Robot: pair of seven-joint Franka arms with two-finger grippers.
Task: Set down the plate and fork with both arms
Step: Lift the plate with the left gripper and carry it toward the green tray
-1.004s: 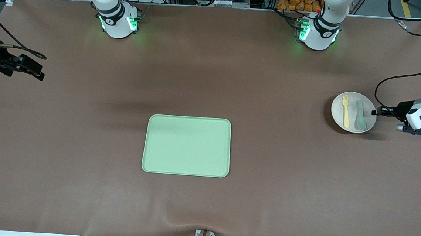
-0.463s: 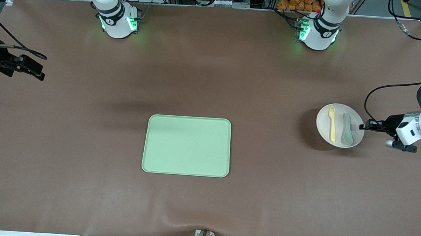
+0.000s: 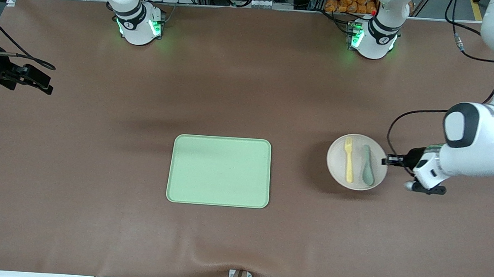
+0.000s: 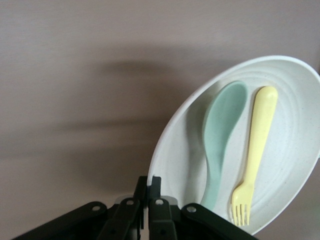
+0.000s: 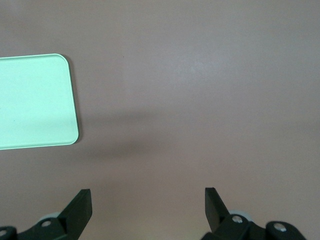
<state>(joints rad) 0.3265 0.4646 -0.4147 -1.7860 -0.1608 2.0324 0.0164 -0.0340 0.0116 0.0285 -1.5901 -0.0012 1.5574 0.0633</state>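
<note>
Brown desk [image 3: 94, 214] before you: left claw [image 3: 386, 161] pinches the round speckled off-white plate [image 3: 337, 166] at frame right, carrying the pale yellow plastic fork [image 3: 349, 160]; right claw [image 3: 38, 81], upper left, waits spread.

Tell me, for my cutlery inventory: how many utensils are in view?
2, both lying side by side on the plate the left gripper holds: the fork, and the spoon nearer the gripper. None seems hidden.

A brown cloth-covered table [image 3: 301, 103] is carrying the scene, its covering rippling a little at the edge nearest the front camera. A pale green tray [image 3: 219, 171] (rectangular, rounded corners) is lying flat on it around the middle. Both arm bases [image 3: 138, 25] are standing, probably bolted, along the edge farthest from the front camera.
</note>
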